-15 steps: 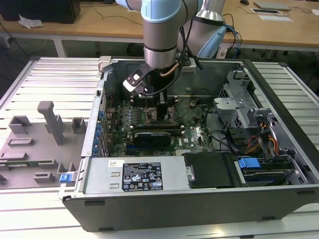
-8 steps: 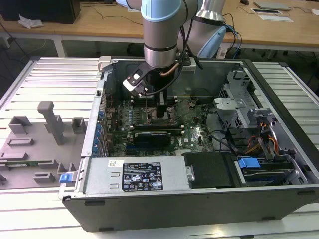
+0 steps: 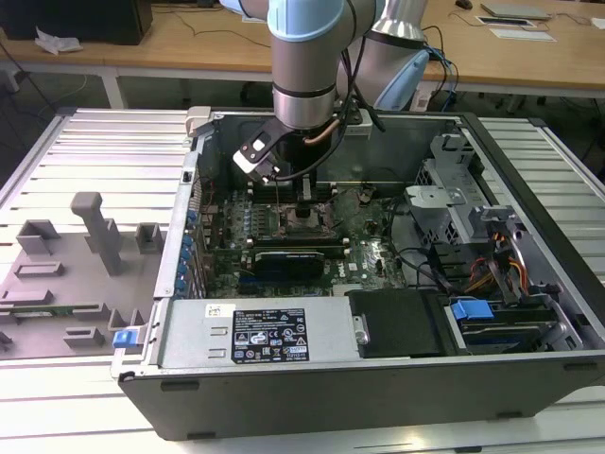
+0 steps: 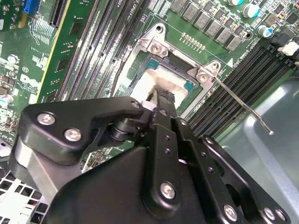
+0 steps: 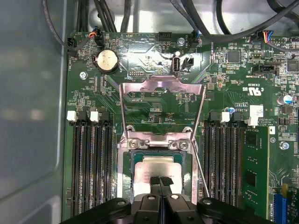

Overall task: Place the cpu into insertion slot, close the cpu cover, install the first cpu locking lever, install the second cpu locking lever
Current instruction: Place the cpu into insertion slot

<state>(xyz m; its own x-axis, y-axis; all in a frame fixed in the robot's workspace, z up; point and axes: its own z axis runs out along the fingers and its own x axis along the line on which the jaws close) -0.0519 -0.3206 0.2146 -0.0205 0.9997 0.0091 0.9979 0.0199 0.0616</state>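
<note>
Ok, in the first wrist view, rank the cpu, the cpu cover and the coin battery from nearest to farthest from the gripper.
1. cpu: directly under the gripper, lying in the slot.
2. cpu cover: standing open, just beyond the slot.
3. coin battery: farthest, past the cover's far edge and off to one side.

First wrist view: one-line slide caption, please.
Gripper shut over the cpu lying in the insertion slot, cpu cover raised open.
</note>
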